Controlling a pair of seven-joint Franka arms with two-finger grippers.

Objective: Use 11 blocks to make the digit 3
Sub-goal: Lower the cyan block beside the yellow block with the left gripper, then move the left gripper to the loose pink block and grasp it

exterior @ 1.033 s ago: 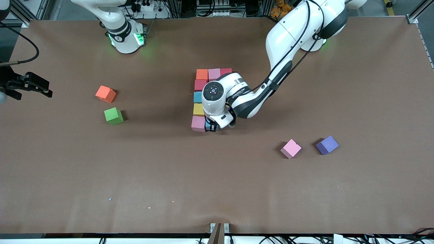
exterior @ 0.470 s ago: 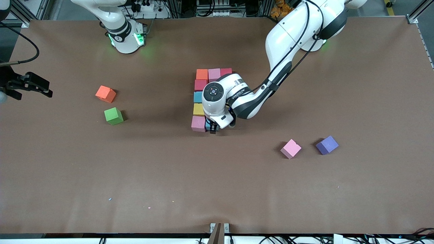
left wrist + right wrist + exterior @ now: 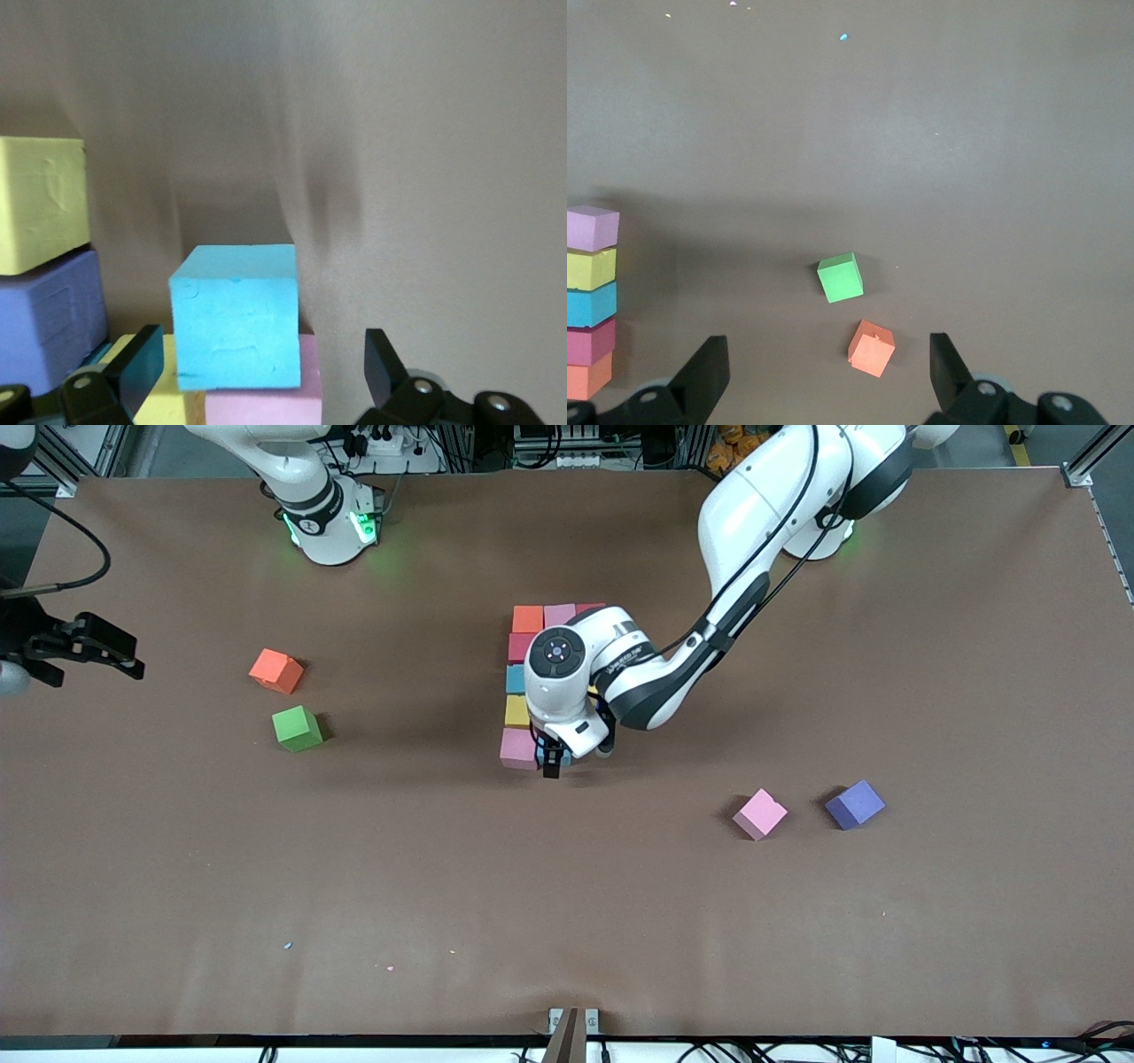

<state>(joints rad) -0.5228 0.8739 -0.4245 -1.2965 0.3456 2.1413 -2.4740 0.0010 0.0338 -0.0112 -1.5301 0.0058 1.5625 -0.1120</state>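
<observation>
Matte foam, the light blue block (image 3: pixel 235 317) under my wide-open, empty left gripper (image 3: pixel 261 372) looks light, slightly squashy, best pinched across flat sides, while my right gripper (image 3: pixel 828 376) waits open, at nine o'clock of the table.

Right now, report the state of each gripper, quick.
Left gripper: open, holding nothing, over the light blue block it straddles in the figure.
Right gripper: open, empty, waiting at the right arm's end of the table.

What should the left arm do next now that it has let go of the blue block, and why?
Probably lift straight up. The left end effector is open, its fingers standing clear on either side of the blue block, which sits beside the pink block in the figure. Rising avoids nudging it. The right end effector waits, open.
</observation>
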